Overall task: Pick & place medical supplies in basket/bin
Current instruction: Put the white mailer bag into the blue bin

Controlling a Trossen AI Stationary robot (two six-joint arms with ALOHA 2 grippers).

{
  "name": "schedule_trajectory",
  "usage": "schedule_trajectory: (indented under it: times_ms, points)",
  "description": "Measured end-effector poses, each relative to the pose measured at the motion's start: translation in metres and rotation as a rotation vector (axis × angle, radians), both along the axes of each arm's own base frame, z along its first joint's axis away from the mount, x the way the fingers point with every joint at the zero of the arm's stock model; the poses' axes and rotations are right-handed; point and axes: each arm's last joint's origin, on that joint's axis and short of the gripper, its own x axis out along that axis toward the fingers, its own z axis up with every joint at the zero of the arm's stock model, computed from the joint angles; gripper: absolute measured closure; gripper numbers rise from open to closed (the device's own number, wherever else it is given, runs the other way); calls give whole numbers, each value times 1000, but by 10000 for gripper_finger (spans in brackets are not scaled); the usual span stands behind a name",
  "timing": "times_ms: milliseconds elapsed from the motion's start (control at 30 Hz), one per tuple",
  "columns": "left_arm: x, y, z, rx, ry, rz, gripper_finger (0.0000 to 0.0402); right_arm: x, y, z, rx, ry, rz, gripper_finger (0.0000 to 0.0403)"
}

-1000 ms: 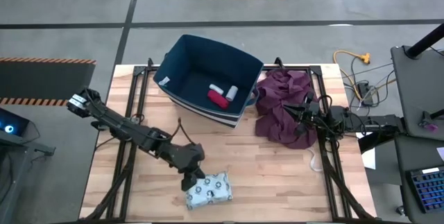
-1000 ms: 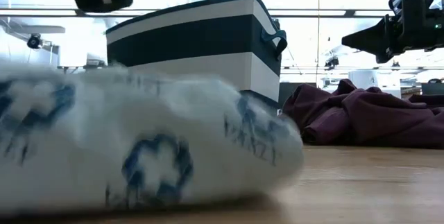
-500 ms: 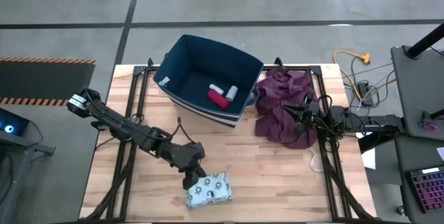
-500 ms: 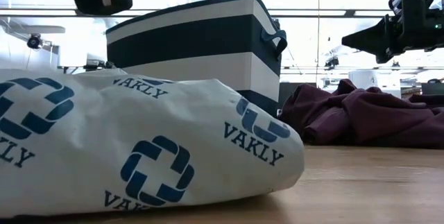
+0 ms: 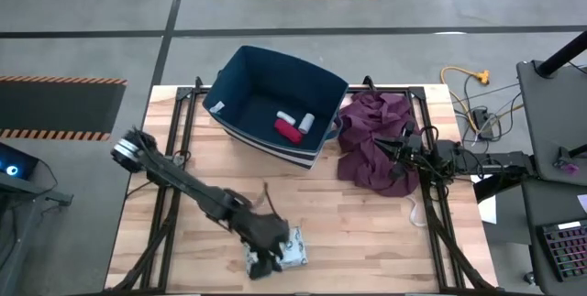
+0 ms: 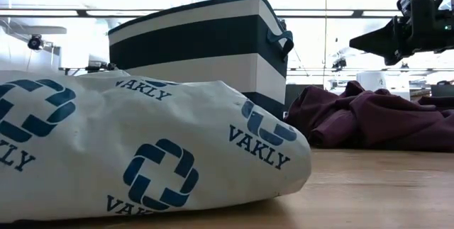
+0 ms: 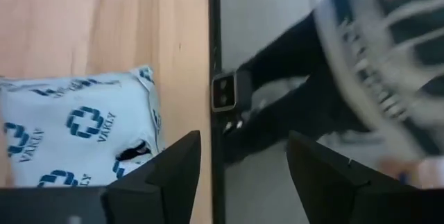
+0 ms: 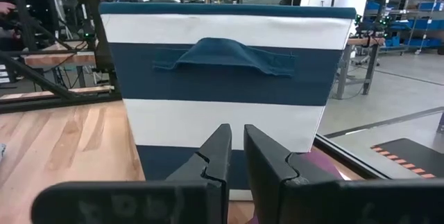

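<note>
The pale packet [image 5: 292, 245] with blue crosses lies flat on the wooden table by its near edge, and it fills the low view's foreground [image 6: 142, 151]. My left gripper [image 5: 269, 256] hangs open above it; the packet [image 7: 76, 130] lies off to one side of the finger gap [image 7: 243, 175]. The navy basket [image 5: 257, 85] at the table's far side holds a red roll [image 5: 287, 131], a white roll [image 5: 308, 121] and a short white stick [image 5: 286, 115]. My right gripper [image 5: 396, 156] waits shut over the maroon cloth [image 5: 371, 136], facing the basket [image 8: 222, 120].
The maroon cloth [image 6: 376, 119] lies heaped to the right of the basket [image 6: 206, 45]. Black frame rails run along the table's left and right sides. Bare wood lies between the packet and the basket. The table's near edge runs right beside the packet.
My left gripper has swung toward the table's near right, from beside the packet's left end to above it, and sits a little higher in the low view. The packet shook a second ago and now lies still in the same place.
</note>
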Motion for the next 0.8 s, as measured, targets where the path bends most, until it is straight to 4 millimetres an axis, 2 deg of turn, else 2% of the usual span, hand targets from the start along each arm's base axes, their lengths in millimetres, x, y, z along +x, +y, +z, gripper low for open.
schedule_trajectory:
  times_ms: [167,300,400,533,633,800]
  points:
    - [29,-25,-3,172,122,-92,210,0,0,0,0,3,0,371]
    - [44,-39,-20,282,268,-114,211,0,0,0,1,4,0,371]
    - [52,-52,-33,306,298,-137,211,0,0,0,1,5,1,371]
    - [53,-62,-48,329,318,-165,211,1,0,-1,1,13,0,371]
    - [49,-62,-56,332,368,-140,211,1,0,-1,2,12,1,371]
    - [47,-61,-56,335,372,-112,211,1,0,-1,3,15,2,371]
